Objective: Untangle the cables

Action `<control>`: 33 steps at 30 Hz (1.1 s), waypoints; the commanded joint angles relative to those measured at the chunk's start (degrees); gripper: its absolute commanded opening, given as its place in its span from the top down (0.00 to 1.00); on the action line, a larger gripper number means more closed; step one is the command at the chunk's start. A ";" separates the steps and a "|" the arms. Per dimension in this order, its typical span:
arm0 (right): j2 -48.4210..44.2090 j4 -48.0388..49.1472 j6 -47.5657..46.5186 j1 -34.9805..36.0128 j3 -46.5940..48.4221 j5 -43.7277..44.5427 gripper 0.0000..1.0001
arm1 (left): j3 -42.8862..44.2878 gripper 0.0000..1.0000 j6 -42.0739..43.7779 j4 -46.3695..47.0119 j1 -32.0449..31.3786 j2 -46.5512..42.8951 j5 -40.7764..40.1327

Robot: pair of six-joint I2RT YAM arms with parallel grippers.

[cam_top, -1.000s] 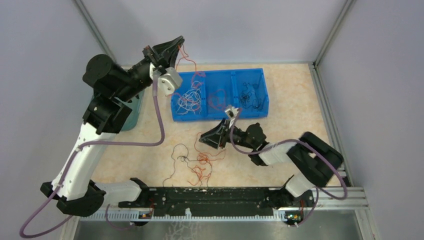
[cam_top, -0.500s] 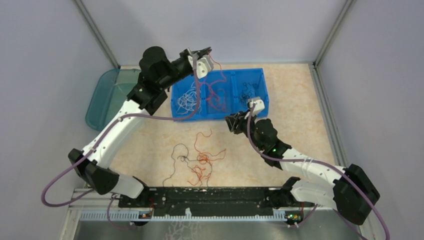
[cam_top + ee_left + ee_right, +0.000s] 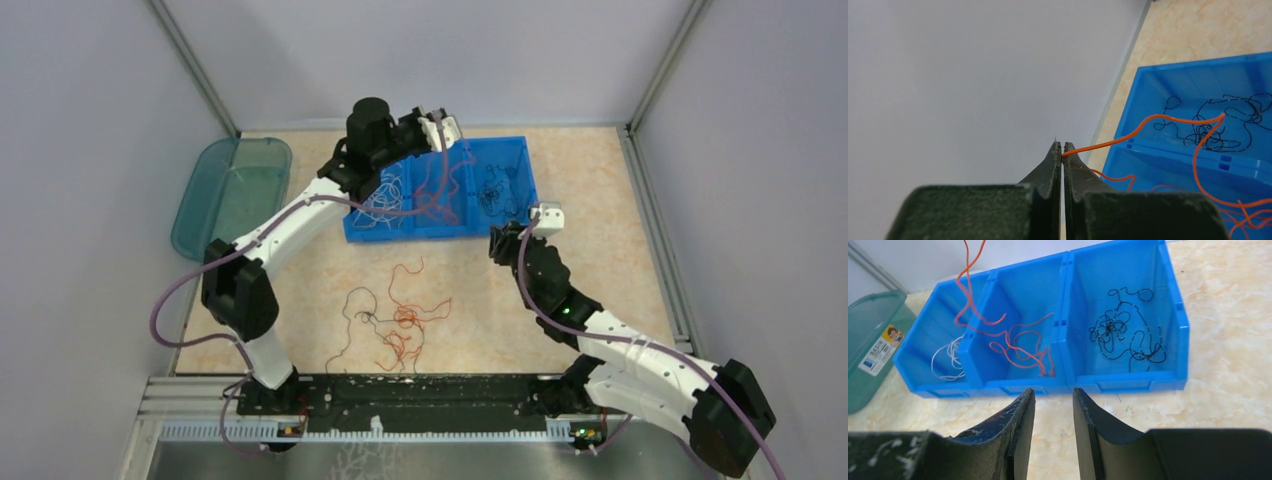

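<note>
My left gripper hovers over the back of the blue bin, shut on a thin orange cable. That cable trails down into the middle compartment, onto more orange cables. White cables lie in the left compartment and black cables in the right one. On the table in front, a tangle of orange and black cables lies loose. My right gripper stands open and empty just in front of the bin's right part.
A teal translucent container lies at the back left by the wall. The enclosure's walls stand close behind the bin. The arms' base rail runs along the near edge.
The left arm has swung right, from left of the bin to over its back, carrying the orange cable. The right arm has drawn back from the tangle to the bin's right front.
</note>
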 commanded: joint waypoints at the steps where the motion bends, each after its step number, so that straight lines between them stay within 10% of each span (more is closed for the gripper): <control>1: -1.82 -0.31 -0.32 -1.14 0.42 3.25 0.65 | 2.49 1.00 -0.43 5.57 2.05 4.00 -1.54; 20: -3.29 -3.21 0.89 -2.90 3.54 -0.03 0.67 | 11.55 0.98 13.44 -15.69 2.26 19.63 -11.50; 24: -3.60 -5.24 -0.16 -2.89 5.51 -1.74 0.64 | 18.18 0.45 12.74 -23.04 1.75 21.95 -11.52; 33: -3.38 -7.00 -3.85 -2.90 8.88 -10.55 0.49 | 19.52 0.19 9.95 -35.30 2.40 14.09 -4.15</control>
